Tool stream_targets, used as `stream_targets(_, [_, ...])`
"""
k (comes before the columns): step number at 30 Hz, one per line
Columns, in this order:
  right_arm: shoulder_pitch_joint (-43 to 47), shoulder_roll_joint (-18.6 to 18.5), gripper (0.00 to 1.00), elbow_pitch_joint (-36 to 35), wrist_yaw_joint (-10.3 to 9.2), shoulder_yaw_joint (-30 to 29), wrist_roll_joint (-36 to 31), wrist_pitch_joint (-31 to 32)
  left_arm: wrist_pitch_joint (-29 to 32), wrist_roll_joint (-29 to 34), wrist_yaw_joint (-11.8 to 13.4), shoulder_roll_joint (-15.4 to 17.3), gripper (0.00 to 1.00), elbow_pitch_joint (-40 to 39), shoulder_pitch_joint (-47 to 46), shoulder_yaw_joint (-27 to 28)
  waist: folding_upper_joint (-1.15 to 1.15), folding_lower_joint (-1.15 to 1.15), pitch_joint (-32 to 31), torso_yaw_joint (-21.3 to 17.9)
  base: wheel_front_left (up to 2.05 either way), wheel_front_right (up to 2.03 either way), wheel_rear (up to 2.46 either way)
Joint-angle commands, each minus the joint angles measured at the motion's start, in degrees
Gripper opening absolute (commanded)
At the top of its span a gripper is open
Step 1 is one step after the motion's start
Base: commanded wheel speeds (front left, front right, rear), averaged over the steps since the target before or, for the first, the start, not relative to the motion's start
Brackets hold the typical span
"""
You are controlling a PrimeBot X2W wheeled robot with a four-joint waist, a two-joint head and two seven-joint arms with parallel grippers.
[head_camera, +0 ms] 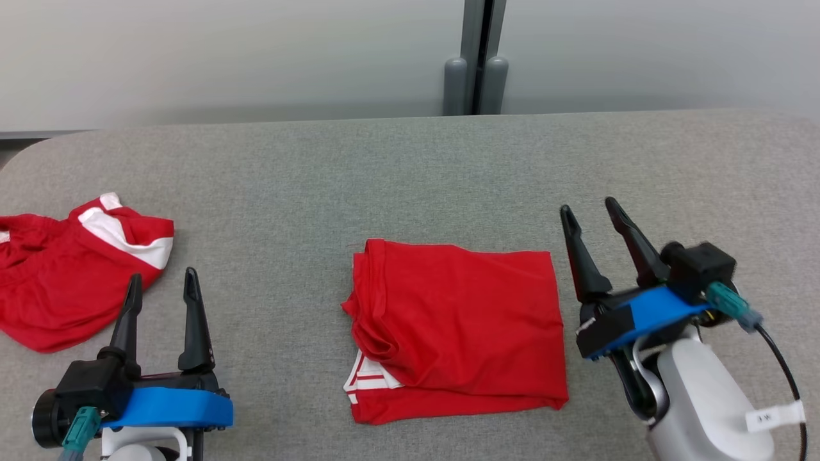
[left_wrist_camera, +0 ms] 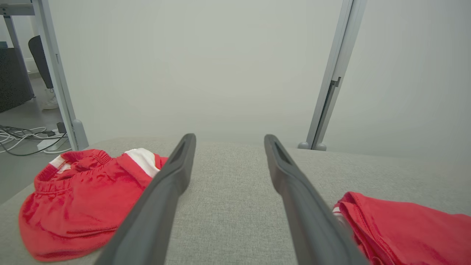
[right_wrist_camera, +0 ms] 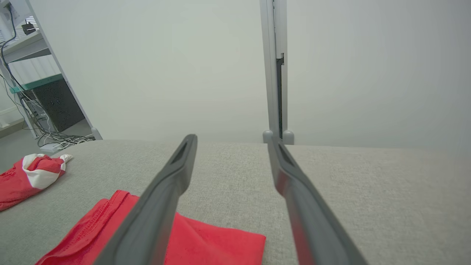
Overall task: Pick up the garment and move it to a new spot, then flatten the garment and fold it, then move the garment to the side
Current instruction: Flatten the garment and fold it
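The right claw [head_camera: 588, 206] is standing wide open, its two dark fingers [head_camera: 580, 256] spread apart with no cloth between them, gripping nothing. It is hovering just to the right of the folded red garment [head_camera: 461, 320]. In its own wrist view the fingers are pointing past the garment's far right corner toward the pale wall.

Over to the left claw [head_camera: 162, 275]: it is gaping just as wide and is also holding nothing. It is sitting well to the left of the folded garment, over bare grey fabric.

The garment itself is lying flat in a neat rectangle on the bench [head_camera: 384, 173]. Layered edges are showing along its left side, and a bit of white striping is peeking out at its near left corner.

Further left of the garment, beyond the left claw, a pair of red shorts [head_camera: 64, 288] with white panels is lying crumpled, its elastic waistband bunching up. Behind the garment, past the bench's far edge, a grey post [head_camera: 477, 64] is rising between two pale wall panels.
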Motion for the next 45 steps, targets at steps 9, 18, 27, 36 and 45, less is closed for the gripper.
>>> stream_targets(9, [12.32,1.44,1.0,-10.03,0.01,-7.5,-6.37,0.04,-0.13,0.57,-0.09,0.5,1.0,-0.12,1.33,-0.22,0.0,0.0,-1.33,-1.17,0.0,0.0,0.0])
stream_targets(18, [16.56,2.46,1.0,-14.58,0.01,-9.79,-8.06,2.58,-0.14,1.25,-0.09,0.52,1.0,0.13,1.37,-1.07,0.0,0.0,-1.96,-1.17,0.0,0.0,0.0])
stream_targets(27, [17.12,2.52,1.0,-15.39,0.01,-9.8,-7.53,3.52,-0.13,1.18,-0.09,2.1,1.0,1.37,-2.38,-14.01,0.0,0.0,-2.92,-0.72,0.0,0.0,0.0])
stream_targets(36, [17.72,2.49,1.0,-15.26,0.01,-9.73,-7.48,3.93,2.33,-1.53,-0.09,4.33,1.0,4.22,-4.85,-27.45,0.0,0.0,-3.22,-1.97,0.0,0.0,0.0])
stream_targets(45, [17.85,2.49,1.0,-15.12,0.01,-10.08,-7.25,4.02,5.45,-5.33,-0.09,7.12,1.0,7.51,-3.21,-35.85,0.0,0.0,-2.76,-3.03,0.0,0.0,0.0])
